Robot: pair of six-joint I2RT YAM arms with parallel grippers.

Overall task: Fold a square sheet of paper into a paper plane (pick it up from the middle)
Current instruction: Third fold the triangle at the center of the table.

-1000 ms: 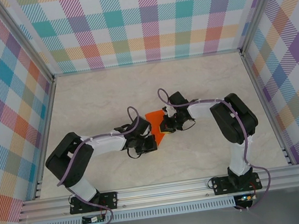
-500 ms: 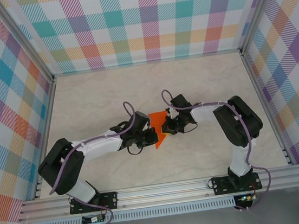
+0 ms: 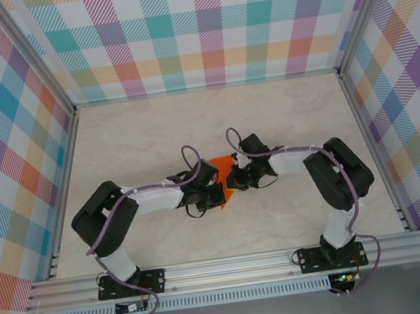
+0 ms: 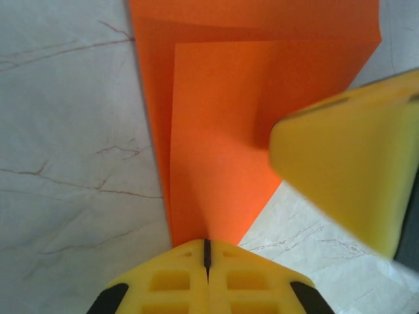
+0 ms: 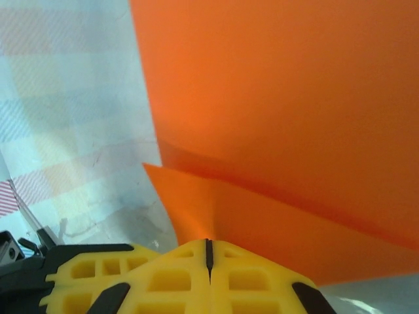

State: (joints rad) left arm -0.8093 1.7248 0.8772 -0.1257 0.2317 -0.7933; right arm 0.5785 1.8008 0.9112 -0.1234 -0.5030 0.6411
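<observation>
- Near edge: both arm bases bolted to the rail. The left arm's elbow sits higher and closer in than half a second ago, when it hung low and out to the left. That is roughly where it was a second ago.
- The right arm's elbow has drifted slightly outward and toward the near edge over the last second.
- Mid tabletop [image 3: 116, 138]: left claw [image 3: 219, 195] and right claw [image 3: 232, 181] meet tip to tip, just beside each other. The left claw has crept a little to the right over the second. The right claw has barely shifted.
- Left wrist view: left claw [image 4: 207, 254] is pressed together, its seam a thin dark line, pinching the narrow near end of the orange sheet [image 4: 216, 131]. The sheet shows overlapping folded layers, with a crease running away from the claw. One yellow finger [image 4: 347, 170] of the right claw presses in on the sheet's right edge. Marbled tabletop lies on either side.
- Right wrist view: right claw [image 5: 208, 256] is likewise pressed together and nipping the sheet [image 5: 281, 98] where a folded flap meets the larger panel, which rises steeply away.
- From above, the sheet [image 3: 224, 168] lies between and partly under the two claws, at the tabletop's middle. Less orange is exposed than a second ago.
- Far: plaid wall [image 3: 202, 28], unchanged.
</observation>
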